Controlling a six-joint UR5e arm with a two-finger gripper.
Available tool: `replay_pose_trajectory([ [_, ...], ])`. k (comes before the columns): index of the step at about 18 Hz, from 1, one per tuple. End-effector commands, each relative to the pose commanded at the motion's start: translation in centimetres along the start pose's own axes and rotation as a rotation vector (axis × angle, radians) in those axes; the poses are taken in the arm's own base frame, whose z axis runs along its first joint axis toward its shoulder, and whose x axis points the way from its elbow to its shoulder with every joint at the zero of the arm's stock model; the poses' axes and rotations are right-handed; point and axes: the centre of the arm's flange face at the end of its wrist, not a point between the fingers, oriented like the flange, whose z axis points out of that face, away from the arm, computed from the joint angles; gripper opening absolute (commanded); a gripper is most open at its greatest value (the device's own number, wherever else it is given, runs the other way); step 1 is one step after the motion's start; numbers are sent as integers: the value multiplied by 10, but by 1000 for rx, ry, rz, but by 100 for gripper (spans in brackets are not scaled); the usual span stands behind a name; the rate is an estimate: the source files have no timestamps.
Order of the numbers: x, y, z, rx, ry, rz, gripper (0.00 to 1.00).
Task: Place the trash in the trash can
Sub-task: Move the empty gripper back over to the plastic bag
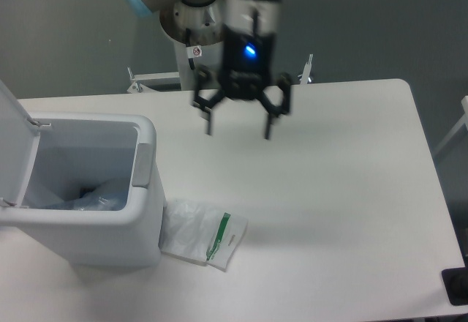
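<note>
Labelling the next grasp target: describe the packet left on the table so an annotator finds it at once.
Find the boxy white plastic trash can with its lid open at the table's left. Against its front right corner lies the flat, crinkly clear-white plastic packet. Its green strip sets it apart; the only other trash lies inside the can.

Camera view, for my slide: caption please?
Open gripper above table; plastic packet lies beside open trash can.
</note>
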Motion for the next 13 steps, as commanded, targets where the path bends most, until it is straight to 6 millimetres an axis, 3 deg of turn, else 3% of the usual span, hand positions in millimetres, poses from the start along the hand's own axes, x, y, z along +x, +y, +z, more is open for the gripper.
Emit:
replay_pose_trajectory([
  [5, -40, -7, 90, -98, 56, 51, 100],
  [8, -33, -21, 116, -112, 80, 107, 99],
  [13, -17, -15, 187, -190, 148, 133, 99],
])
